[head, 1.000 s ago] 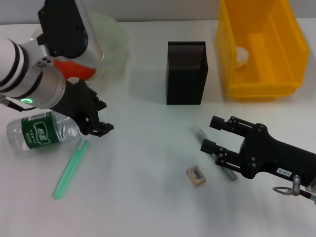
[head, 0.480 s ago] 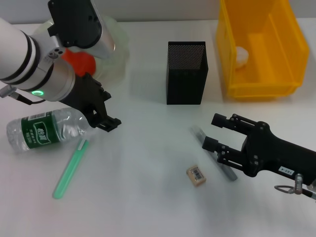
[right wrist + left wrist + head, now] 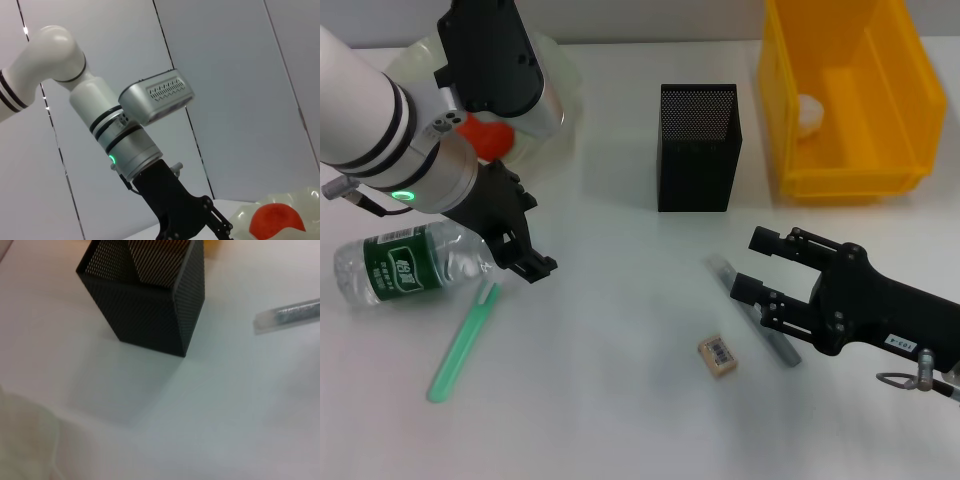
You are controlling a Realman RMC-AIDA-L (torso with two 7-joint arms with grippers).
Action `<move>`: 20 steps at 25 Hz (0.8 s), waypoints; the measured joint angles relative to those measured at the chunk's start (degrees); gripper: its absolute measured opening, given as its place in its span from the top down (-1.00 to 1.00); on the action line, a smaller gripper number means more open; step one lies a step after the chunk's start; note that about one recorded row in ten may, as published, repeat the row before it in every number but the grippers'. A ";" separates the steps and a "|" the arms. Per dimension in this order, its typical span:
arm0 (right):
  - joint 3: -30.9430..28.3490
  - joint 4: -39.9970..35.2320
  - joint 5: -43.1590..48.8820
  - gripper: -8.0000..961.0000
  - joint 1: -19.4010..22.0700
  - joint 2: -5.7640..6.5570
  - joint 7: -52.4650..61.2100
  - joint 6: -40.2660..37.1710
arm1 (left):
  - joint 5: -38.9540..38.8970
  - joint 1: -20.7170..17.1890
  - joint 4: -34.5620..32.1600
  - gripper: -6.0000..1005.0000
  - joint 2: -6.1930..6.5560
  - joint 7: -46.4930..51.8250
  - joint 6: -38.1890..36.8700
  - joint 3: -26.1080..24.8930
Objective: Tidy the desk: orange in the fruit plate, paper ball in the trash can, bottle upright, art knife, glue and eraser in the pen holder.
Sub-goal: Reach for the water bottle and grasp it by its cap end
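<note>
Bottle (image 3: 405,264) — clear, green-labelled, sideways

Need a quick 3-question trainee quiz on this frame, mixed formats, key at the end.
1. True or false: the bottle stands upright.
2. Where is the orange? A) fruit plate B) trash can C) pen holder
3. Which item does the right gripper straddle?

Key:
1. False; it lies on its side by the left gripper.
2. A.
3. The art knife; the eraser and glue lie loose on the desk.
</note>
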State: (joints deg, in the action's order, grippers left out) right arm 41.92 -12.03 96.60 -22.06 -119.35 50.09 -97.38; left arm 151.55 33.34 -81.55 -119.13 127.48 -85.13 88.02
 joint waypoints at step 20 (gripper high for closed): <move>0.00 0.31 -0.01 -0.36 0.00 0.00 0.00 -0.10 | 4.50 4.67 7.91 -0.57 -0.04 2.31 3.28 2.77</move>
State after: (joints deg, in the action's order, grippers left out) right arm 41.93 -11.71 96.59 -22.06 -119.36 50.10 -97.48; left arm 156.05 38.01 -73.64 -119.18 129.79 -81.85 90.79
